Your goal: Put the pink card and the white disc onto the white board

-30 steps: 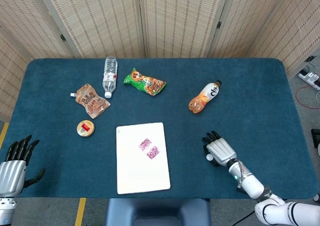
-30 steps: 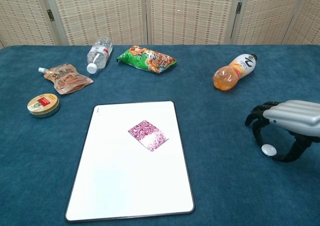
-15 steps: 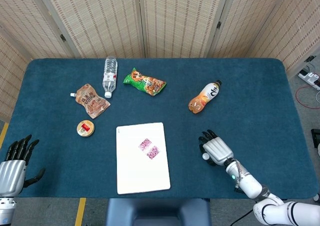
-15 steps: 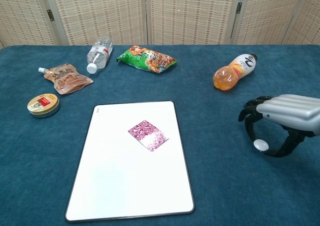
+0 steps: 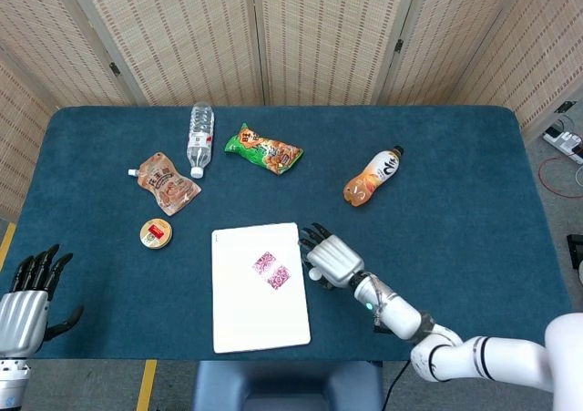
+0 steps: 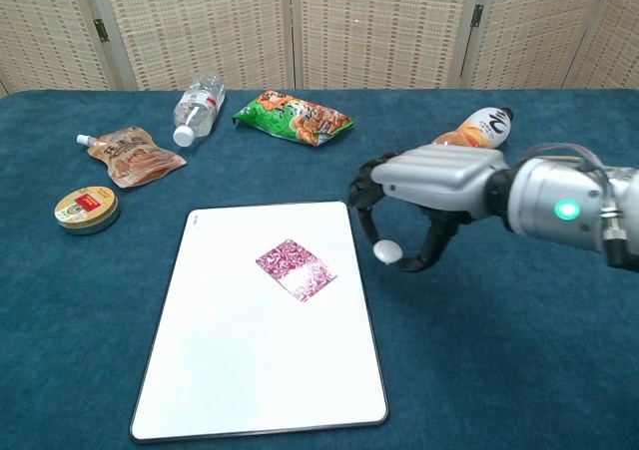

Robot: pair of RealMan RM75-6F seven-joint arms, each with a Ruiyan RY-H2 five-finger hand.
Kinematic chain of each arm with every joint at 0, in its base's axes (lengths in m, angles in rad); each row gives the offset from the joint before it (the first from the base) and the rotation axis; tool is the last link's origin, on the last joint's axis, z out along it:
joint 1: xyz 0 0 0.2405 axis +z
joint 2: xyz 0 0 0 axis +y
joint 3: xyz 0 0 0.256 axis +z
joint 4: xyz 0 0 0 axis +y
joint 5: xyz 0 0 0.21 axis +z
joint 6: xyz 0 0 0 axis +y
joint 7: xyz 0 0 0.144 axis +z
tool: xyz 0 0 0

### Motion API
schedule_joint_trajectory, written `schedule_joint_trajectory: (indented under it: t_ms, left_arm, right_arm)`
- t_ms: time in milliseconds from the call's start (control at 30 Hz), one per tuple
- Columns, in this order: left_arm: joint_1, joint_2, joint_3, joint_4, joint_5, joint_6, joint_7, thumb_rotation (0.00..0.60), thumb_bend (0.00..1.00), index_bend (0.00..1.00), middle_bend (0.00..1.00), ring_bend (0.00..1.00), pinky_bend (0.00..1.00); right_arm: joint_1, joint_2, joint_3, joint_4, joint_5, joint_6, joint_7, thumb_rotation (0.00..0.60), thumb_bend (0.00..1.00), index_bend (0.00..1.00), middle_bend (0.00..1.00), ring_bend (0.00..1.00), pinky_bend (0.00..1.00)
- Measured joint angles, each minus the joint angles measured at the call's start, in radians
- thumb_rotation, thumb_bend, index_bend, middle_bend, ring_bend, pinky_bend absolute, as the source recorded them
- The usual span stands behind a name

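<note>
My right hand [image 6: 429, 186] pinches the white disc [image 6: 386, 253] just off the white board [image 5: 239, 329]'s right edge; pink card [image 6: 297, 268] already on it. Board lies leftward. Left hand [image 5: 23, 313] far away, fingers spread.

My right hand [image 6: 424, 186]: smooth silvery plastic-looking shell, black fingers. White disc [image 6: 386, 253] glossy. White board [image 6: 230, 370] smooth, slightly shiny. Surface [image 6: 499, 350] matt teal cloth, felt-like. Pink card [image 6: 296, 268] patterned, papery.
</note>
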Motion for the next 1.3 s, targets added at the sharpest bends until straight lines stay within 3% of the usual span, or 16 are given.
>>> schedule_joint_trajectory:
  t_ms: [433,533,667,767,1033,1300]
  left_arm:
    - [0.005,0.012,-0.001,-0.006,-0.009,0.002,-0.002,0.6,0.32,0.14,0.03,0.06,0.0]
    - [0.007,0.012,0.0,-0.006,-0.009,0.004,-0.001,0.6,0.32,0.14,0.03,0.06,0.0]
    - [0.008,0.011,0.002,-0.006,-0.01,0.002,0.001,0.6,0.32,0.13,0.03,0.06,0.0]
    - [0.008,0.011,0.0,-0.008,-0.01,0.002,0.001,0.6,0.32,0.13,0.03,0.06,0.0]
    - [0.001,0.014,-0.007,-0.009,-0.01,0.001,0.001,0.6,0.32,0.13,0.03,0.06,0.0]
    - [-0.02,0.01,-0.016,-0.017,-0.006,-0.018,0.02,0.6,0.32,0.13,0.03,0.06,0.0]
  right_arm:
    - [0.177,-0.159,0.037,0.113,0.238,-0.043,-0.168,0.6,0.39,0.47,0.17,0.03,0.0]
    - [0.204,-0.175,0.038,0.129,0.27,-0.042,-0.185,0.6,0.4,0.37,0.15,0.03,0.0]
    - [0.229,-0.187,0.037,0.141,0.294,-0.041,-0.183,0.6,0.39,0.14,0.13,0.03,0.0]
    - [0.226,-0.182,0.034,0.135,0.285,-0.031,-0.162,0.6,0.4,0.05,0.13,0.02,0.0]
    - [0.161,-0.077,0.009,0.042,0.222,0.062,-0.098,0.6,0.39,0.04,0.13,0.03,0.0]
    - [-0.011,0.154,-0.071,-0.132,0.107,0.278,-0.044,0.6,0.4,0.04,0.13,0.02,0.0]
